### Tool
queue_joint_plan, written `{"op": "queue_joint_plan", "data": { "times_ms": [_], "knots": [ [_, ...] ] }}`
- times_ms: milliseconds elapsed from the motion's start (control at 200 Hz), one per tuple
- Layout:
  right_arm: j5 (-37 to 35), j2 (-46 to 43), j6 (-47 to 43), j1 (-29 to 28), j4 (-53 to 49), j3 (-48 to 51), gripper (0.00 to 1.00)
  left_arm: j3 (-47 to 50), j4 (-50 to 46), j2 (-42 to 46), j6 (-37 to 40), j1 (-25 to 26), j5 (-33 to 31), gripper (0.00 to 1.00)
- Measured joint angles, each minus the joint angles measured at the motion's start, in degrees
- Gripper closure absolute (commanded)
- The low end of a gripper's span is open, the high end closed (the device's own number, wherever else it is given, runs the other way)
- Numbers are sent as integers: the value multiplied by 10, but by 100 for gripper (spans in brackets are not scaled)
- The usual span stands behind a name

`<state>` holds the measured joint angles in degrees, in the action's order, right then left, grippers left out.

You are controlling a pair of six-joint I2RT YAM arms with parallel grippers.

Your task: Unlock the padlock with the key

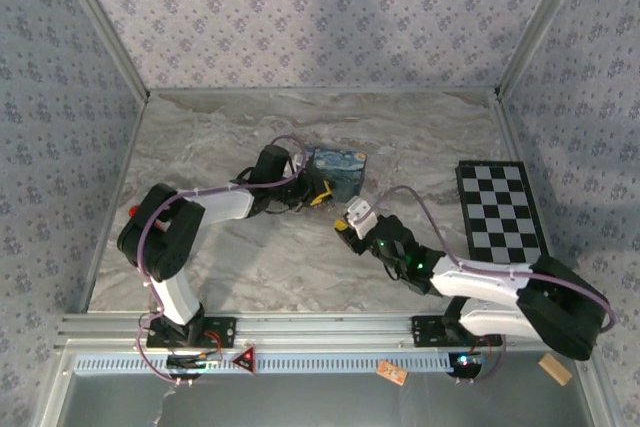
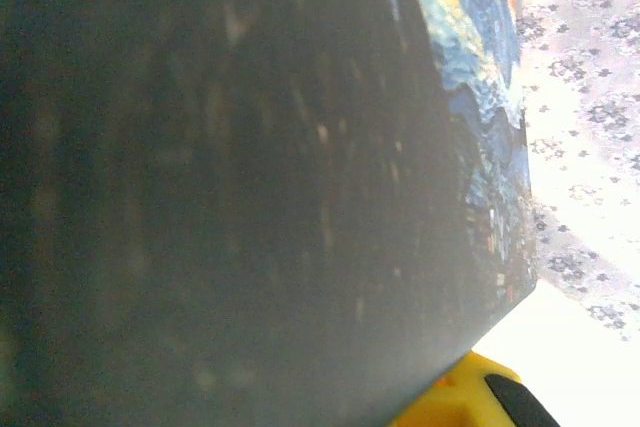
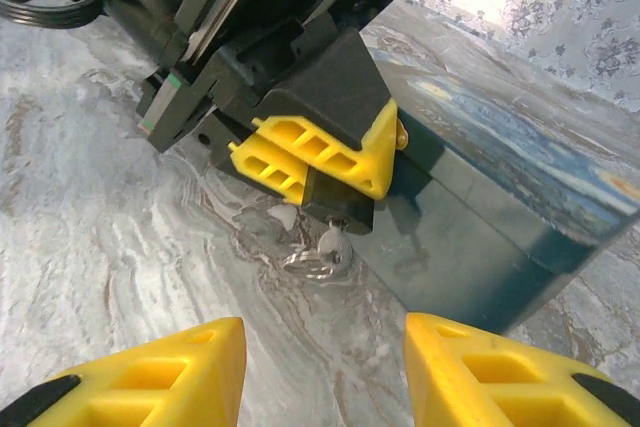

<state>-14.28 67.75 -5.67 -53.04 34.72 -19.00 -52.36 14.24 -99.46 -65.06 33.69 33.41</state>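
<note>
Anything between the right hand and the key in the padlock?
Nothing visible: only air lies between the open right hand and the key. The left hand hangs close just beyond it, beside the blue box.

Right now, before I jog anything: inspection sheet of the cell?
Surface: grey marbled tabletop.
Job's things: small dark blocky padlock, likely, at the tips of the left hand; silvery key-like piece with ring sticking in the padlock's bottom; not certain.
Clutter: blue swirl-painted box; black-and-white checkerboard panel.
Hands: left hand shut, beside the box; right hand open, empty, facing it.
Cables: purple cable along each arm.
Surroundings: flower-patterned walls.
</note>
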Motion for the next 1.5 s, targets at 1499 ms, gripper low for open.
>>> {"op": "queue_joint_plan", "data": {
  "times_ms": [1499],
  "knots": [
    [27, 94, 94, 45, 76, -45, 35, -5, -40, 18, 9, 6, -17, 99]
  ]
}}
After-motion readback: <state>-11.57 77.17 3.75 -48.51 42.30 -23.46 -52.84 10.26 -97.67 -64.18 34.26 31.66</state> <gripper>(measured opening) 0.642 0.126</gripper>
